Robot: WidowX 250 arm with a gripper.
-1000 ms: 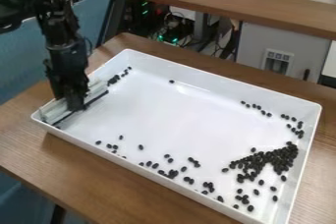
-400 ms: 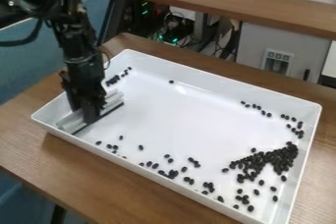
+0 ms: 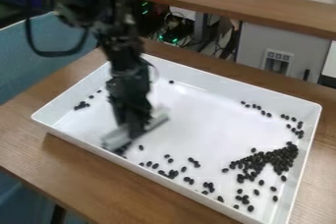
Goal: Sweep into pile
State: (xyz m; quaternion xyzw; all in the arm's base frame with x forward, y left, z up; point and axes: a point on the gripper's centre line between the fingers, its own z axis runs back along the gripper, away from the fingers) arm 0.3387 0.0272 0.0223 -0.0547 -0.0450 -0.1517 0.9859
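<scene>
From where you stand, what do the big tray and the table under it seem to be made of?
The tray looks like glossy white plastic, judging by its smooth, rounded rim and soft shine, though enamelled metal can't be ruled out. The table looks like wood, or a wood-look laminate, with a brown surface and faint grain streaks.
</scene>
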